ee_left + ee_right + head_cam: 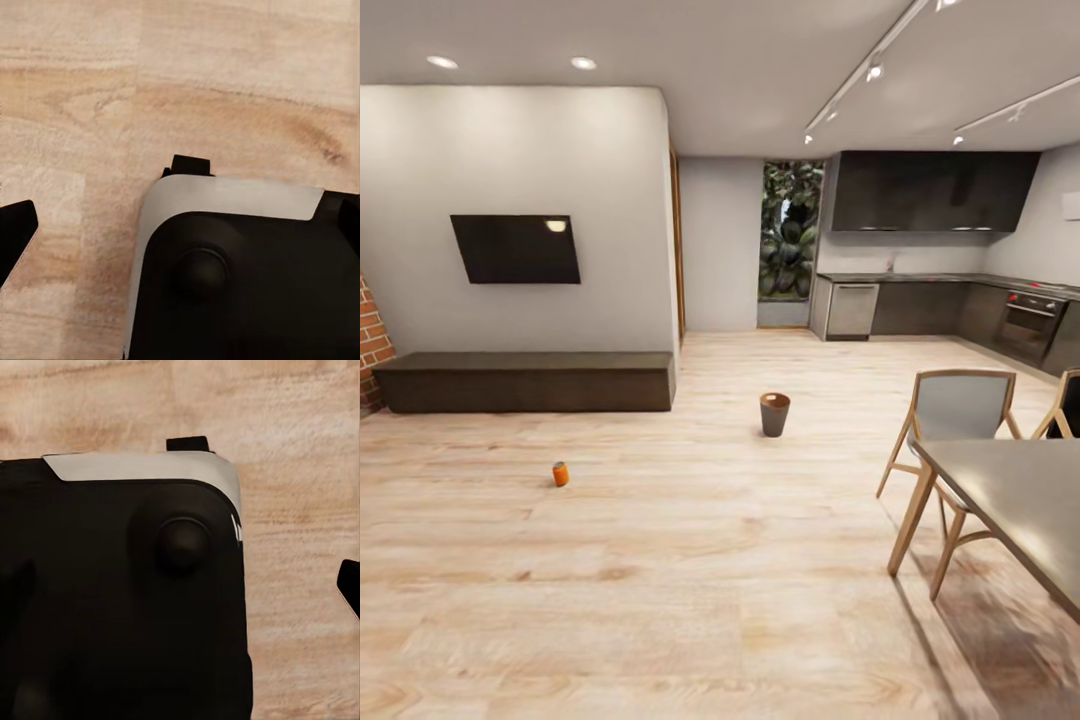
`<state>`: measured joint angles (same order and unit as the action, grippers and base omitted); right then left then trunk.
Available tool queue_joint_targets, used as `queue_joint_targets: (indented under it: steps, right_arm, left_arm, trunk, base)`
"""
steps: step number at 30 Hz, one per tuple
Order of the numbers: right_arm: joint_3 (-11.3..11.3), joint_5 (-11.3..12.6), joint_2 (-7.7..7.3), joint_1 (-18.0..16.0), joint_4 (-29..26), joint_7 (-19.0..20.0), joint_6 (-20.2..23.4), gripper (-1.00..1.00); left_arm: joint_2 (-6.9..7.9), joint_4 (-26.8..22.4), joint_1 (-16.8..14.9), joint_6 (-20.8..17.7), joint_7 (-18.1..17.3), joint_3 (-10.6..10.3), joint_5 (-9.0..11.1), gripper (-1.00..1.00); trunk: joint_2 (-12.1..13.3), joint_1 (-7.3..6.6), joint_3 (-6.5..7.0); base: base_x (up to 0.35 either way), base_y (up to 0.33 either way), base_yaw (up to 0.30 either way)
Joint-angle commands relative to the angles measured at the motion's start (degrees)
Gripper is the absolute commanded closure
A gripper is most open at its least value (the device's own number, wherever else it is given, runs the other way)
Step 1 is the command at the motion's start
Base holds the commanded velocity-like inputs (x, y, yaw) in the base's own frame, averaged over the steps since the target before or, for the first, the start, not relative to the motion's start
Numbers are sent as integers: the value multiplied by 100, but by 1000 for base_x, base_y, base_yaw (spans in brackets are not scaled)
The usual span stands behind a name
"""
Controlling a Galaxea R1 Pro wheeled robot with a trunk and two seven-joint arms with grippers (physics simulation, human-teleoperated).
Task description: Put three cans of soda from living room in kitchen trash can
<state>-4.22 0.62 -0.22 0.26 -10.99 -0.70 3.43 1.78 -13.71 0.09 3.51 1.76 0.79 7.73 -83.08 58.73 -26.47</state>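
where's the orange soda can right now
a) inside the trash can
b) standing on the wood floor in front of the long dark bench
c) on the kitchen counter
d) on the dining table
b: in the head view the orange soda can stands upright on the wood floor, in front of the long dark bench and well apart from the trash can.

We've got open wood floor (690, 560) ahead, wide and bare up to the bin (775, 413). One orange can (561, 474) stands alone at left. Table (1020, 500) and chairs (955, 415) crowd the right; the bench (525, 381) lines the far wall.
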Motion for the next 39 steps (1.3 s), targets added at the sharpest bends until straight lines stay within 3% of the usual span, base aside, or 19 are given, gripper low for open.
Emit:
queue_joint_targets:
  steps: [1, 39]
  right_arm:
    - [0, 0, 1, 0, 0, 0, 0, -100]
    - [0, 0, 4, 0, 0, 0, -2, -100]
  left_arm:
    - [1, 0, -2, 0, 0, 0, 0, -100]
    - [7, 0, 0, -8, 0, 0, 0, -100]
  trunk:
    - [0, 0, 0]
    - [0, 0, 0]
  base:
    - [337, 0, 0]
    - [337, 0, 0]
